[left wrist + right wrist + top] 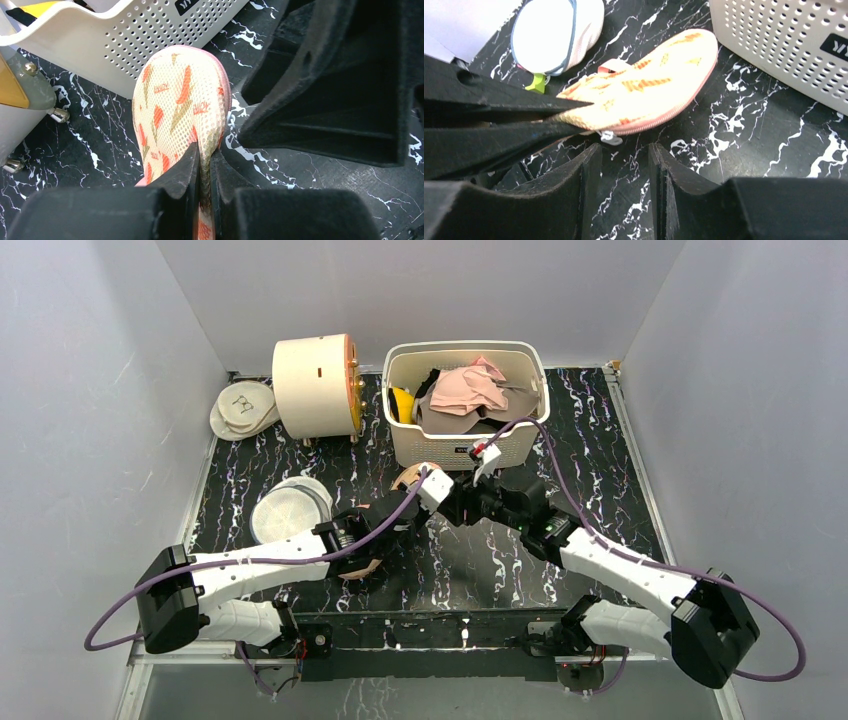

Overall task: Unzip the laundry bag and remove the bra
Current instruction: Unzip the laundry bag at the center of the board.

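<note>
Jaws of the left gripper (204, 162) are pressed together on one end of the laundry bag (180, 100), with cream floral fabric pinched flat between the two black fingers. Jaws of the right gripper (624, 160) stand apart with nothing between them. They are lined up just short of the small metal zip pull (608, 136), which hangs off the bag's near edge, close to where the left fingers clamp. No contact with the pull can be seen.

From the clamped end the laundry bag stretches away over the black marbled table (734, 145). Its rounded far end lies just in front of the perforated wall of the white basket (784, 45). A white mesh disc (551, 30) lies on the table to the left of the bag, apart from it. The overhead view hides most of the bag under the two wrists, which meet in the middle of the table.

As for progress, the work looks to be at its first stage. The bag is held steady and the free gripper is placed for the pull, but the pink zip line (669, 116) runs closed along every part of the edge in view. No opening shows, and no bra has come out of the bag. What remains appears to be nearly everything: closing on the pull, drawing the zip round the edge, then reaching in for the bra.
</note>
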Motion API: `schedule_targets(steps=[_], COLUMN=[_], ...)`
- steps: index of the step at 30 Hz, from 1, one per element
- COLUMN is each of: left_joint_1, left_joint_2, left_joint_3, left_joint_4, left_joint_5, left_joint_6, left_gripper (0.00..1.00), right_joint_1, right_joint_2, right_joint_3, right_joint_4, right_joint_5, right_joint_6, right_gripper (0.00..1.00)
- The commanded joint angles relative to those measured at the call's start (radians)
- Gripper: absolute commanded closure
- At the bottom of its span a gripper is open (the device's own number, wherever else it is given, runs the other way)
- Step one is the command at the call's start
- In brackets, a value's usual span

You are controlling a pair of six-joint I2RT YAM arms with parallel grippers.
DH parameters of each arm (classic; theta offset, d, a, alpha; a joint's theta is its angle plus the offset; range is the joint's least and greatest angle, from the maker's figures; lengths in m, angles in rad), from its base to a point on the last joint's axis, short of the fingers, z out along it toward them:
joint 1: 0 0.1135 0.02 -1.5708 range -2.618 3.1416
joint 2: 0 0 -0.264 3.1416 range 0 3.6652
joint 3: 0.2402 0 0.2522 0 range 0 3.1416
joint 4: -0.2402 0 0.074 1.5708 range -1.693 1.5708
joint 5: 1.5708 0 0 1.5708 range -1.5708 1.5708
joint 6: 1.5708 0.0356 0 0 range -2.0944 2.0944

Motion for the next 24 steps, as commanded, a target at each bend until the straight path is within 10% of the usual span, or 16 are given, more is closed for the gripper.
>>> schedule_targets(steps=[1,24], left_joint_1=[0.008,0.021], left_joint_2=[-0.034,-0.034], left_joint_3=[0.034,0.038], left_joint_4=[0.005,-0.005], left_joint_5=[0.002,0.015], left_joint_6=[-0.011,-0.022], left_gripper=[1.0,1.0], right_joint_1=[0.008,0.025], right_joint_2=[0.032,0.049], right_joint_3=[0.057,0.061], right_joint_4=[0.158,0.155], right_joint_5=[-0.01,0.068], right_joint_6=[0.036,0.036], right_gripper=[0.62,0.87])
